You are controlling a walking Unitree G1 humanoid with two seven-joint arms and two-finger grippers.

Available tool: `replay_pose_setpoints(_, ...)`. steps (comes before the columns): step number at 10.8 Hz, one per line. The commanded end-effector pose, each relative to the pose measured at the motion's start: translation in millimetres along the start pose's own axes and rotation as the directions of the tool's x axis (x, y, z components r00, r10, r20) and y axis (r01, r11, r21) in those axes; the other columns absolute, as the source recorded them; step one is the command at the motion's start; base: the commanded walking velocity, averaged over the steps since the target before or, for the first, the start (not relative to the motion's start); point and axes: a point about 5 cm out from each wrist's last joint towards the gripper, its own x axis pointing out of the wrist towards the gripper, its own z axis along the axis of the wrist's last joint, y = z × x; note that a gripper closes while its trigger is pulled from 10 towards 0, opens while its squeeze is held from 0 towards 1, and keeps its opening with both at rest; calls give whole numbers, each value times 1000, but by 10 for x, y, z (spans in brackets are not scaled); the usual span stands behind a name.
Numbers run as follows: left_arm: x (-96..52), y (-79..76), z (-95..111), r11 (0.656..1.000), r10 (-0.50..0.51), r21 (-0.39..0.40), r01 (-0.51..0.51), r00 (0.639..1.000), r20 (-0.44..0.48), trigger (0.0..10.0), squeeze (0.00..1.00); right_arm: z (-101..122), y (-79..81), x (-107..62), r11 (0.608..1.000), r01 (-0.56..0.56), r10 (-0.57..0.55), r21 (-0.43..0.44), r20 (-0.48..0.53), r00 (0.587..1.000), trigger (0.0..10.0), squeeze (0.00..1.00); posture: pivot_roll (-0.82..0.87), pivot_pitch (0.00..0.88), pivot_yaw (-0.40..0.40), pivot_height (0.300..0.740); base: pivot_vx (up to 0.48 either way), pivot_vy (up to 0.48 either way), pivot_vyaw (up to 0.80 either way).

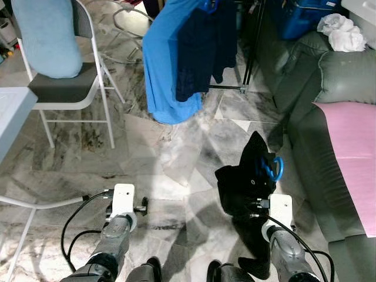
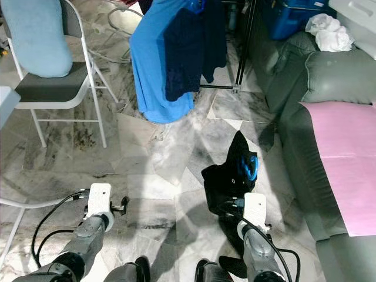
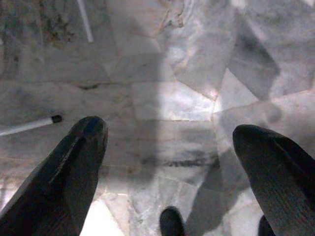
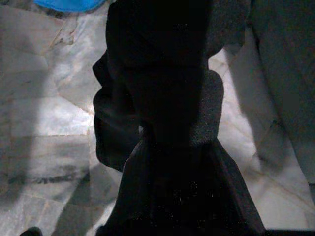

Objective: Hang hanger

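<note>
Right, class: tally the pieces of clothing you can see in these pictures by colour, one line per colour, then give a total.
Bright blue garment hanging: 1
Dark navy garment hanging in front of it: 1
Black garment, with a blue hanger, held by the right gripper: 1
Total: 3

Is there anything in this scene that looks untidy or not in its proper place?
Yes. The black garment on the blue plastic hanger is bunched up in the right gripper, not hanging straight. White crumpled cloths lie on the grey-green sofa.
</note>
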Motion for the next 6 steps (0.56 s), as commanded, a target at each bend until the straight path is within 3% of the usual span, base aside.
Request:
replay_pose_setpoints(1,50,-73,187,998,-20,-53,23,997,69,10000,0,89,33,34,1000,-10,10,-6,37,999,10000,0,-141,192,21,740,0,0,0)
replay_pose_setpoints(3,136,-279,671,988,-91,-104,117,969,230,10000,0,179,-8,64,1000,7,-7,1,70,998,10000,0,-144,192,24,740,0,0,0)
replay_pose_setpoints(4,153,-387,914,980,-144,-89,179,941,306,10000,0,189,-27,70,1000,14,-14,1,71,997,10000,0,-148,190,31,740,0,0,0)
replay_pose_setpoints(6,166,-406,1081,978,-155,-75,193,924,348,10000,0,170,-33,62,1000,24,-24,3,67,997,10000,0,-156,187,45,740,0,0,0)
